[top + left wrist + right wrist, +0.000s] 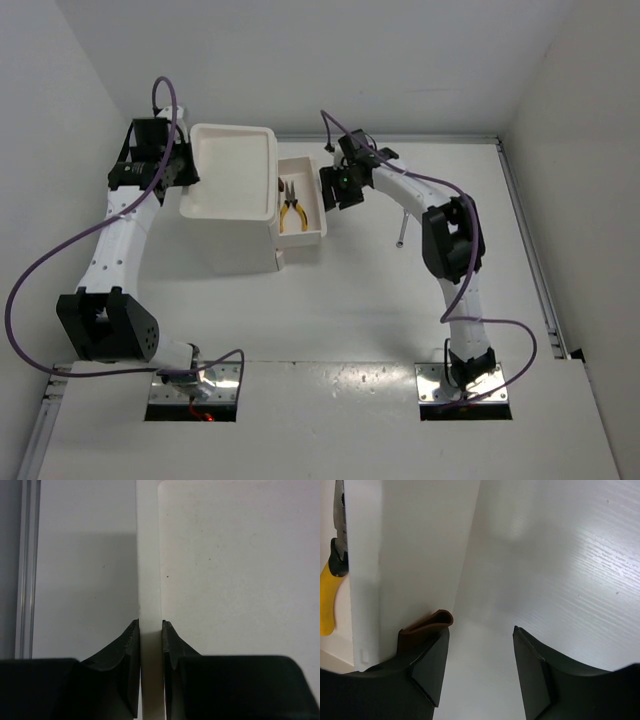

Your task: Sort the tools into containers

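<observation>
The container is a white drawer unit (238, 240) with a recessed tray top (236, 170). One drawer (312, 228) is pulled out to the right, and yellow-handled pliers (291, 208) lie in it. My left gripper (186, 172) is shut on the tray's left rim (149, 570), which stands between its fingers. My right gripper (336, 188) stands open at the drawer's front (410, 555). Its left finger (427, 660) sits just under the brown knob (427, 624), and nothing is between the jaws. The pliers' yellow handle (327, 602) shows past the drawer wall.
A slim grey tool (402, 228) lies on the table right of the drawer, partly under the right arm. White walls close in on the left, back and right. An aluminium rail (535, 260) runs along the right side.
</observation>
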Robot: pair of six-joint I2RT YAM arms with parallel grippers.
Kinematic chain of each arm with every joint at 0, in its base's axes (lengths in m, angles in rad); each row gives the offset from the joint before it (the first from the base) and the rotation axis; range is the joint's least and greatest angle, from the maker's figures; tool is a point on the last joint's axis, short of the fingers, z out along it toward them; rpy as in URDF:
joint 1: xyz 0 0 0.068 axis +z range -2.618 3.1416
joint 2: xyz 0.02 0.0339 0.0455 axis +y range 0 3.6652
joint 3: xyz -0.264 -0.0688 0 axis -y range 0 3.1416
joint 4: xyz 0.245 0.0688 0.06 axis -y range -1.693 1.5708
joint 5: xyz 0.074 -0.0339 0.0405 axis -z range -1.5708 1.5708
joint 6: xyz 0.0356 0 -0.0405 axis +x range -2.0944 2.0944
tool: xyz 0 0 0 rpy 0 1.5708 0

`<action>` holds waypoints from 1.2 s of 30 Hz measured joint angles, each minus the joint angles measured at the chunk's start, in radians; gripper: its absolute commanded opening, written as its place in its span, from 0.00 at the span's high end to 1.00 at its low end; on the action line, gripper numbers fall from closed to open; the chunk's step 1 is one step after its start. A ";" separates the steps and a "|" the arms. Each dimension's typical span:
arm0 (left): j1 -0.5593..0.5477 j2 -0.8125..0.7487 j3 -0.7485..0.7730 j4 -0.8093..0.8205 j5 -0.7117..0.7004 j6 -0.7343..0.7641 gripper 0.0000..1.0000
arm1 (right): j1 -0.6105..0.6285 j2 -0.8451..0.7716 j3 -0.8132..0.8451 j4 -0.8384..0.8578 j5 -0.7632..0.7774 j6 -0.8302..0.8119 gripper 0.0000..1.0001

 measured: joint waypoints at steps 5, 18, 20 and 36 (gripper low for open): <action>0.000 0.000 0.000 0.000 -0.003 0.003 1.00 | 0.012 0.020 0.041 -0.018 0.019 -0.009 0.44; 0.000 0.002 0.000 0.002 -0.029 0.009 1.00 | 0.111 0.050 0.077 -0.001 -0.045 0.023 0.42; 0.000 0.003 0.000 0.003 -0.028 0.008 1.00 | 0.172 0.035 0.051 0.031 -0.094 0.041 0.42; 0.002 -0.001 -0.013 0.024 -0.027 0.021 1.00 | 0.204 -0.062 -0.034 0.097 -0.190 0.089 0.42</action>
